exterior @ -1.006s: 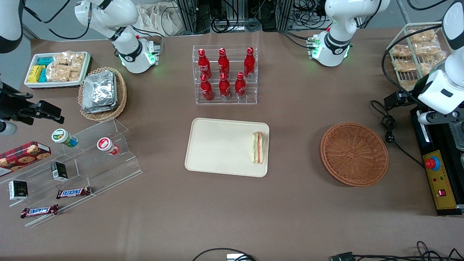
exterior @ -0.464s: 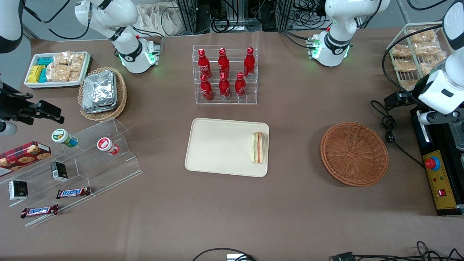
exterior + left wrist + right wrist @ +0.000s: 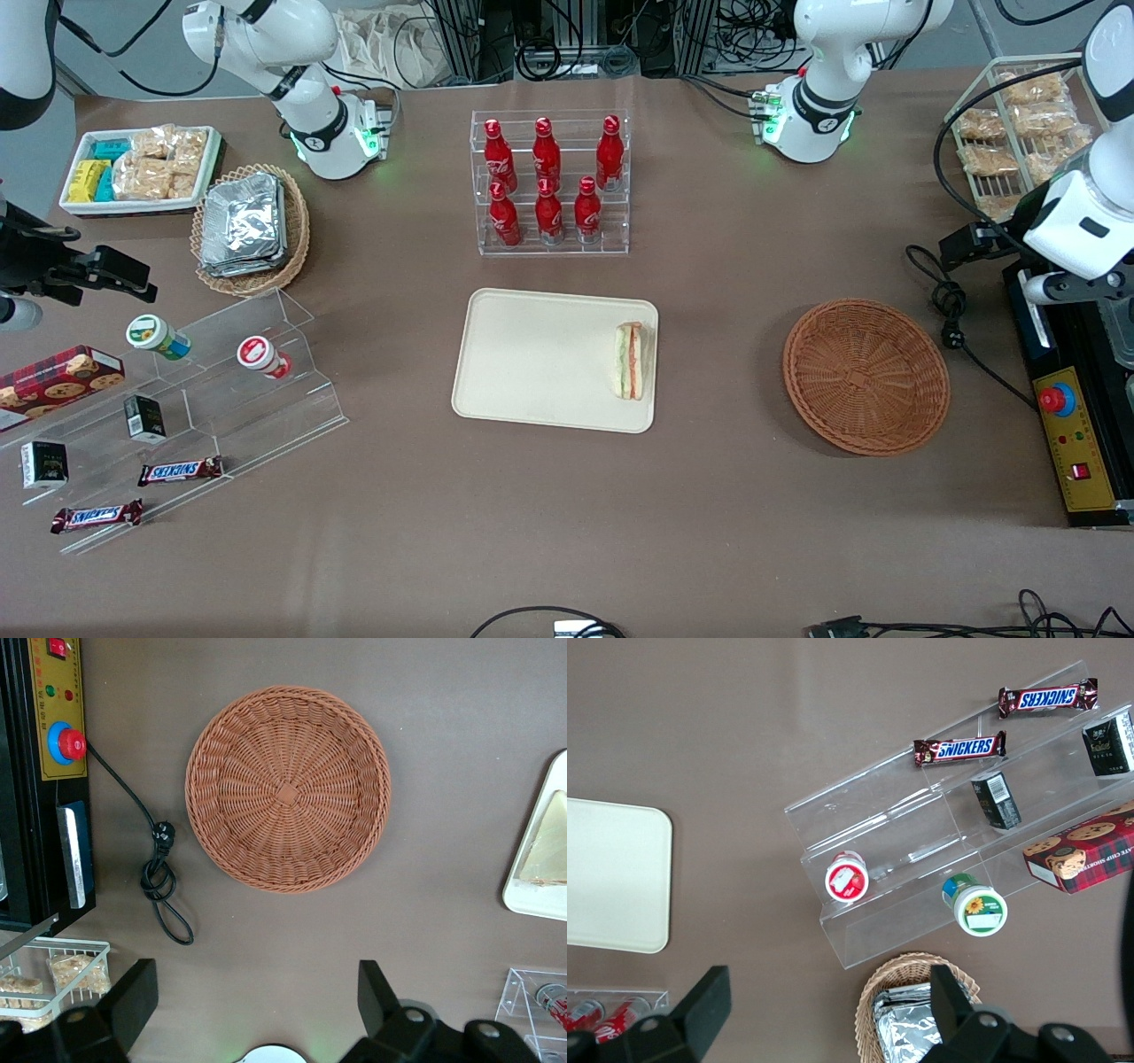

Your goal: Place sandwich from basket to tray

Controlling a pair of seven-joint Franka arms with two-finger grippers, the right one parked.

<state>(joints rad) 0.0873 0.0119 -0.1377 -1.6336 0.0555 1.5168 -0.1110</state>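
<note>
Nothing on the bench (image 3: pixel 709 532) shifts from the earlier frames; the working arm at the right edge of the front view also sits just as before.

At the far left of the front view a clear stepped display (image 3: pixel 221 390) carries small cups and chocolate bars. Above it, in the upper left, a pale wicker basket of foil packets (image 3: pixel 248 226) sits beside a white tray of snacks (image 3: pixel 142 168). At upper centre stands a clear rack of red bottles (image 3: pixel 549 182).

Just below the rack lies the tray (image 3: pixel 532 354), flat on the bench. The sandwich (image 3: pixel 631 359) rests on it, close against its right rim, with its orange and green layers showing.

Right of the tray, well apart from it, sits the basket (image 3: pixel 866 377), holding nothing.

In the wrist view the pincer (image 3: pixel 252 1005) hangs high above the bench near the basket (image 3: pixel 288 788), its two fingers (image 3: pixel 133 1001) spread wide with nothing between them.
</note>
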